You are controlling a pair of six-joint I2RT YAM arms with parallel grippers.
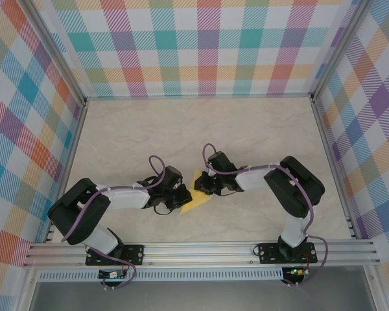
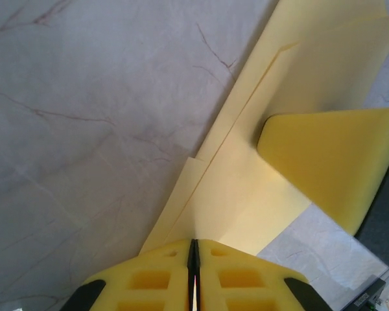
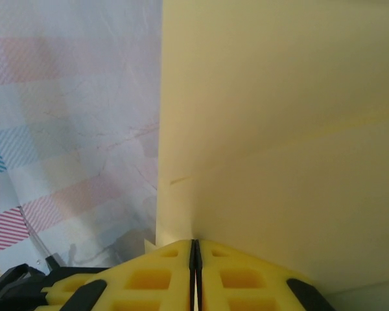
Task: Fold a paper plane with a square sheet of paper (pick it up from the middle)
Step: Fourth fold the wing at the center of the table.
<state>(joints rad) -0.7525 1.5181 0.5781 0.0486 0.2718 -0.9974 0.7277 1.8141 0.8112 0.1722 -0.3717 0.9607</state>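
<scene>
from above, the creased yellow sheet of paper (image 1: 196, 199) is being held low over the table (image 1: 149, 129) between the left pincer (image 1: 181, 195) and the right pincer (image 1: 205, 186). at the left wrist, the left pincer (image 2: 193, 256) is clamping the sheet of paper (image 2: 246, 207) by its near corner, fingers pressed together. at the right wrist, the right pincer (image 3: 193, 256) is pinching the sheet's (image 3: 279, 129) edge the same way.
</scene>
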